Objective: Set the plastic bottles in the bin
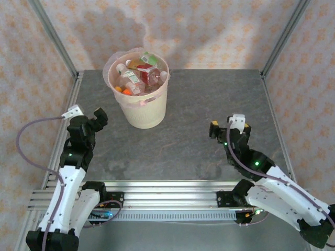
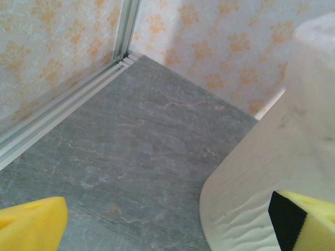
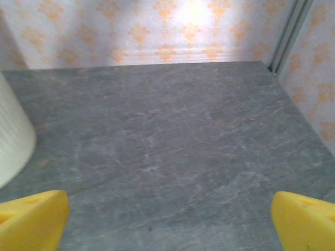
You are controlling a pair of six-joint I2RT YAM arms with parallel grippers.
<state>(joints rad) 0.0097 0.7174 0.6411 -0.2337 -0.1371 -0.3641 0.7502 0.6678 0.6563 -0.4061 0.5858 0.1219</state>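
Note:
The cream-white bin (image 1: 142, 107) with its pink liner stands at the back left of the grey table. Several plastic bottles (image 1: 140, 76) with red, orange and green labels are piled inside it. My left gripper (image 1: 93, 121) hangs open near the table's left edge, left of the bin and below its rim, with nothing between its yellow fingers (image 2: 31, 227). The bin's wall (image 2: 261, 172) fills the right of the left wrist view. My right gripper (image 1: 229, 128) is open over bare table at the right, yellow pads (image 3: 303, 222) wide apart. The bin's side (image 3: 11, 136) shows at the far left.
Aluminium frame posts and orange-patterned walls enclose the table on three sides. A metal rail (image 2: 63, 110) runs along the table's left edge. A rail (image 1: 167, 201) crosses the near edge between the arm bases.

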